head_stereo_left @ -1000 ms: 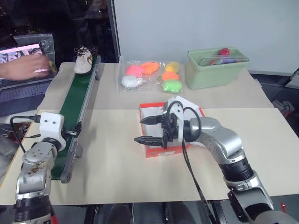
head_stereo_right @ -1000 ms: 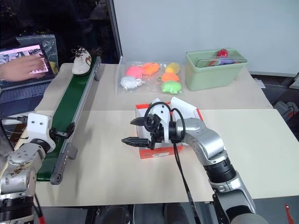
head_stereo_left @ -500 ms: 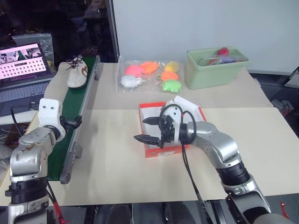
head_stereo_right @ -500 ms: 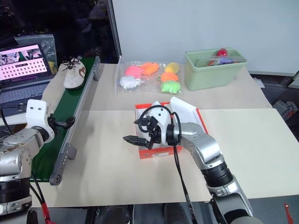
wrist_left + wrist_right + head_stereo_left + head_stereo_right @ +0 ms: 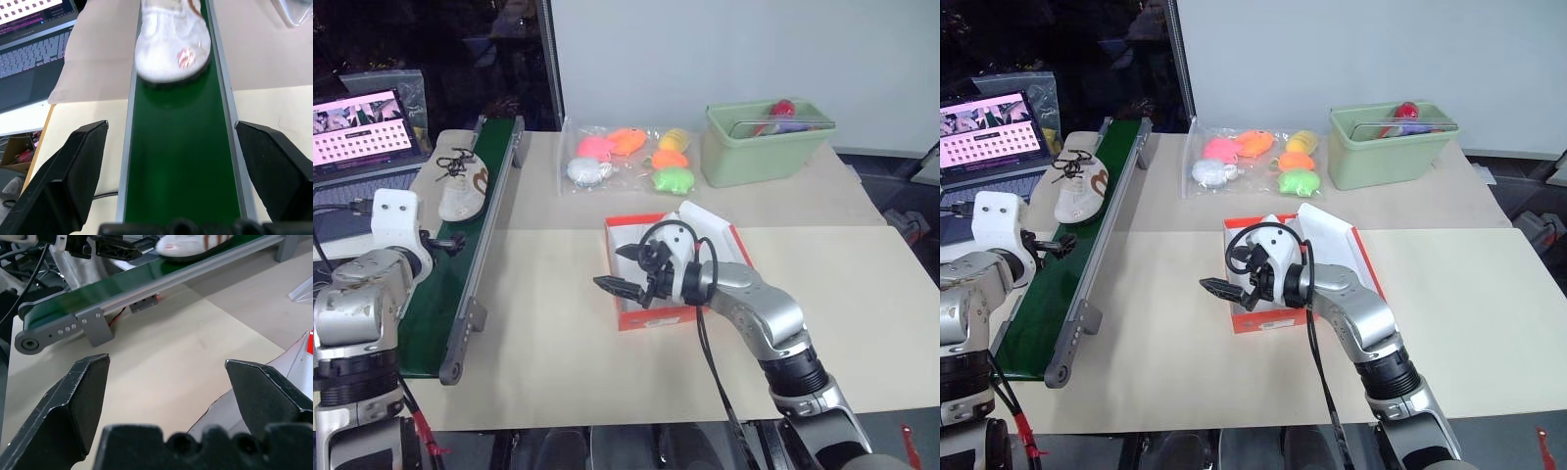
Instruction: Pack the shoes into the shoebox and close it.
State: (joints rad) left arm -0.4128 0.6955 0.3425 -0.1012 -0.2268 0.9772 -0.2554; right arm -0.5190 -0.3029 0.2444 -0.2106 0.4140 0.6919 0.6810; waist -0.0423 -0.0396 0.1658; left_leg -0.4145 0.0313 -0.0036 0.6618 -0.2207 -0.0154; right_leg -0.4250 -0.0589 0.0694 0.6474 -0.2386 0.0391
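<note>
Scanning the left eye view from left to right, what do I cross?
Laptop → left gripper → shoe on the green conveyor → bag of soft toys → right gripper → shoebox → green bin.

a robotics lab is suggested: a small green conveyor belt (image 5: 460, 255) is standing on a plain beige table (image 5: 558, 352), a laptop (image 5: 362, 137) is opened nearby, and loose cables are seen.
</note>
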